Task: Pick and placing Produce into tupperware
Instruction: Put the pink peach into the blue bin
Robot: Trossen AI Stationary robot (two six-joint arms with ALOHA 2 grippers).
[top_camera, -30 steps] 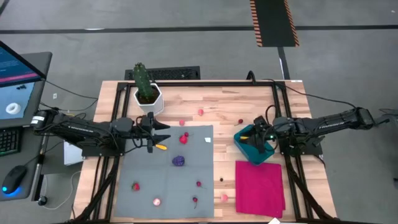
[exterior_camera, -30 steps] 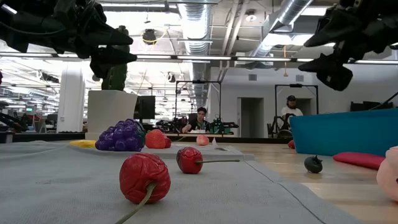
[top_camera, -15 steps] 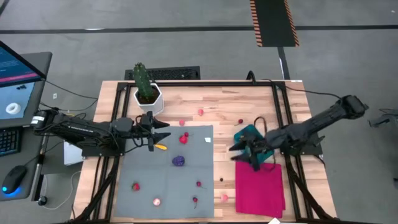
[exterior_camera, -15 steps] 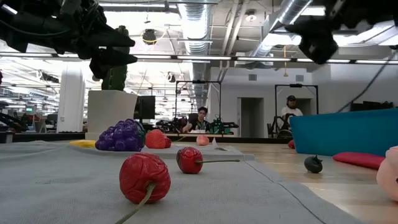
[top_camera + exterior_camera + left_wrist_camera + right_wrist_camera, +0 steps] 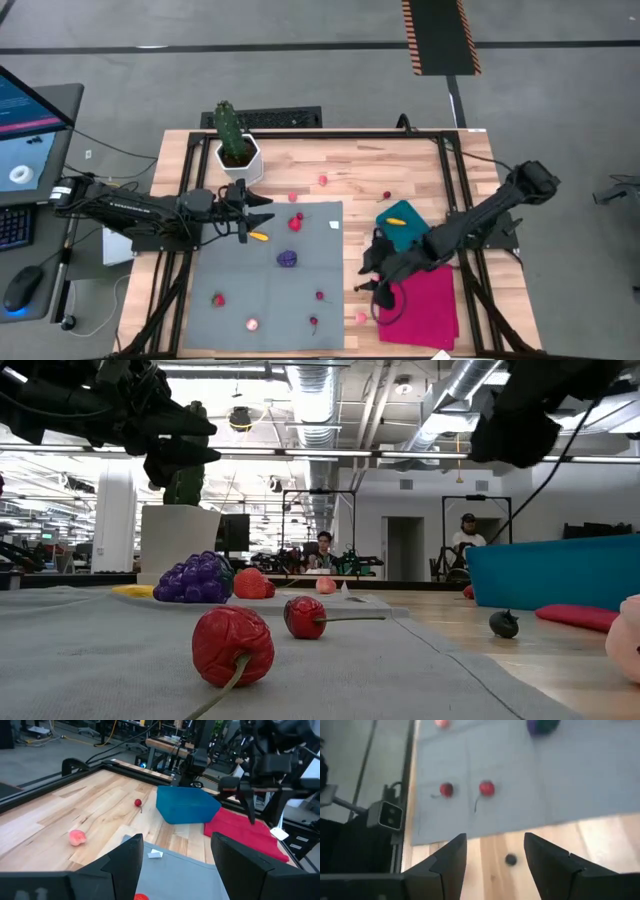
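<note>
Lying ahead of right claw (image 5: 492, 865): dark berry (image 5: 510, 859).

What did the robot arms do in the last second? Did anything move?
The right tool left the teal tub and swung out over the bare wood beside the gray mat, open, above a small dark fruit. A yellow piece now shows in the tub. The left tool stayed put, and the fruits on the mat did not move.

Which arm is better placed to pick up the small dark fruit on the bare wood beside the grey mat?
Right: its open gripper hovers near the dark fruit; the left gripper is across the mat.
</note>
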